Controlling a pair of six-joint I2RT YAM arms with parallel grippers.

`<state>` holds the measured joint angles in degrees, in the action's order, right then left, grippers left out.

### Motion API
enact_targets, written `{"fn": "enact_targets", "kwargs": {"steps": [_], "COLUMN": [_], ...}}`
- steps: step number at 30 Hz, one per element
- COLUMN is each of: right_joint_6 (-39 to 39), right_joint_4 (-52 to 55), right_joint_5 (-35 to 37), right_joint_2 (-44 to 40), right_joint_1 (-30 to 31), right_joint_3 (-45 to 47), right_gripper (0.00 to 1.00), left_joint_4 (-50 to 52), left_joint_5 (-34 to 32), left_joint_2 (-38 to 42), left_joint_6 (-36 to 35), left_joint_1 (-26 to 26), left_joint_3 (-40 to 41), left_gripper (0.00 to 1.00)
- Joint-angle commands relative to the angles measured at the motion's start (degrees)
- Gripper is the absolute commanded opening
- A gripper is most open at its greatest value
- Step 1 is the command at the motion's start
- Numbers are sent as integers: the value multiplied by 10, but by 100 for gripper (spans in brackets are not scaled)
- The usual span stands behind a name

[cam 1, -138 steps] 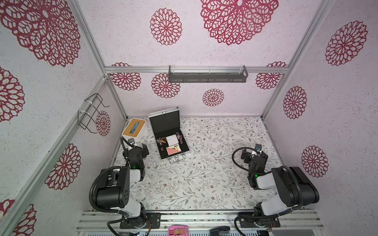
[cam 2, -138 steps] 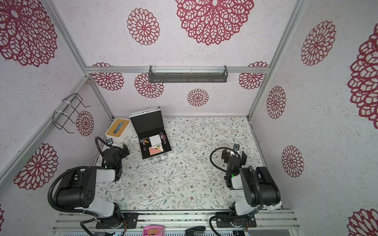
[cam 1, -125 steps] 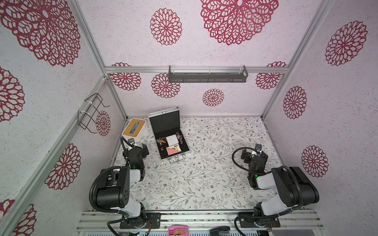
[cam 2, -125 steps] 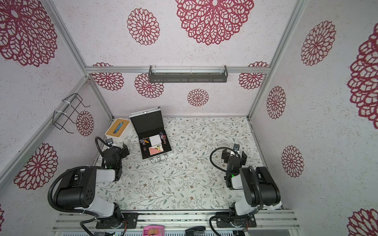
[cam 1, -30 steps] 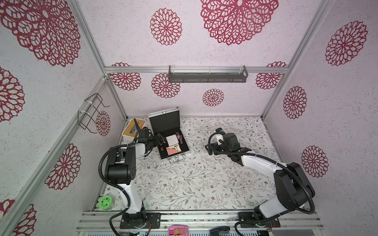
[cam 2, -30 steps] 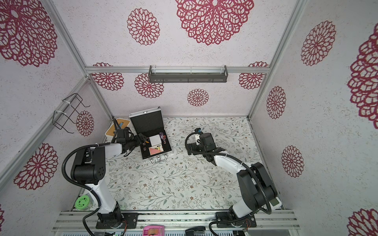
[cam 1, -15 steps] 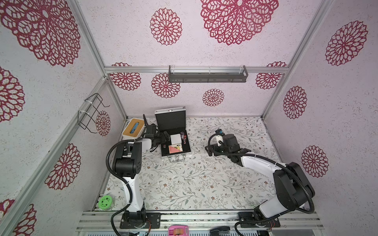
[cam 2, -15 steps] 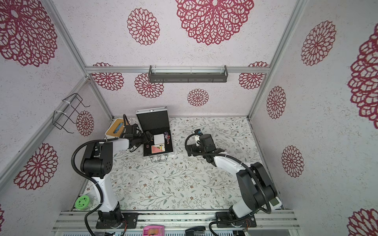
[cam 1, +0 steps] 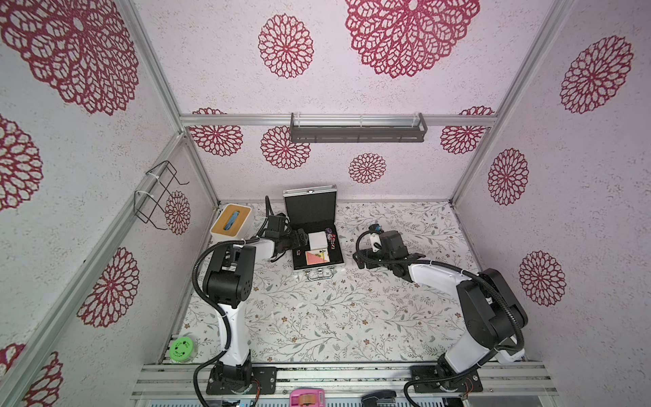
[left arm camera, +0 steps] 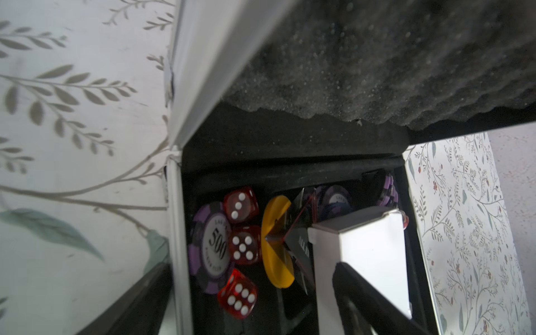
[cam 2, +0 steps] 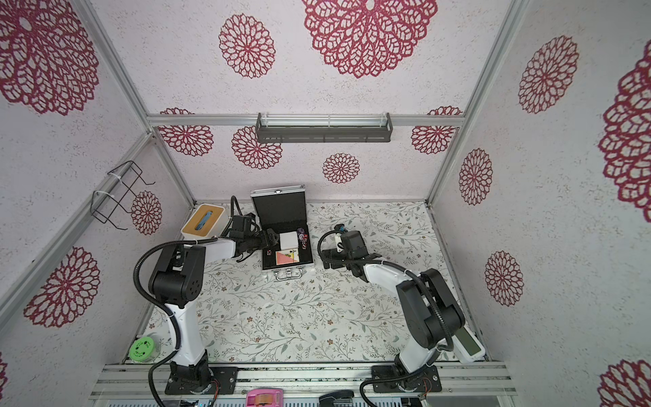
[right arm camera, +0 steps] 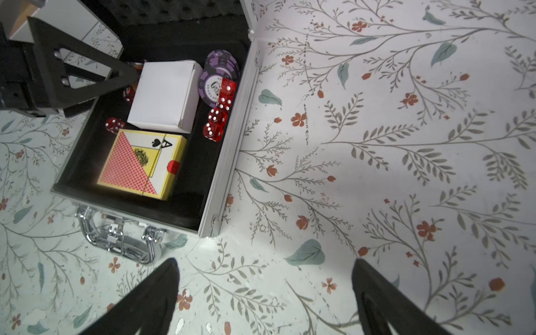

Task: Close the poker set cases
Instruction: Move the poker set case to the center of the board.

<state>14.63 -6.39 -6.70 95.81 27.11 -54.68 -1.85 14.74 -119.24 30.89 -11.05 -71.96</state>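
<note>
Evidently to slide the open poker set case rightward, the left gripper straddles its side wall, jaws apart, while the right gripper hovers beside it, likewise spread

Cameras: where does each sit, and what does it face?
Top views: high overhead, looking down on the open poker case; left arm and right arm show.
Left wrist: beside the case, looking under its lid; its fingers show.
Right wrist: above the table, facing down; both fingertips show.
Both wrists share the white box and dice.

case lid cropped, chips half hidden behind white box
</note>
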Motion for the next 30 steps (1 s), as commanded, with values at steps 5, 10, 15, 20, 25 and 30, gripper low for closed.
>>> {"fn": "enact_targets", "kwargs": {"steps": [5, 10, 15, 20, 25, 30], "right_joint_6": [54, 64, 66, 78, 95, 118], "right_joint_4": [-45, -62, -70, -90, -115, -135], "right_joint_5": [-79, -111, -125, -142, -168, -198], "right_joint_2": [70, 116, 143, 157, 177, 200], "right_joint_1": [-62, -91, -103, -119, -123, -124], "right_joint_3": [-57, -82, -95, -93, -104, -120], "right_gripper": [81, 78, 78, 79, 78, 65], "left_joint_4": [-14, -13, -12, -11, -37, -45], "left_joint_5": [27, 30, 40, 25, 24, 36], "left_joint_2": [-41, -63, -82, -49, -1, 7], "left_joint_6": [18, 22, 35, 38, 55, 60], "left_joint_1": [-42, -69, -92, -89, -68, -63], "left_joint_3": [-40, -71, -97, -79, -32, -11], "left_gripper": [90, 90, 90, 91, 90, 82]}}
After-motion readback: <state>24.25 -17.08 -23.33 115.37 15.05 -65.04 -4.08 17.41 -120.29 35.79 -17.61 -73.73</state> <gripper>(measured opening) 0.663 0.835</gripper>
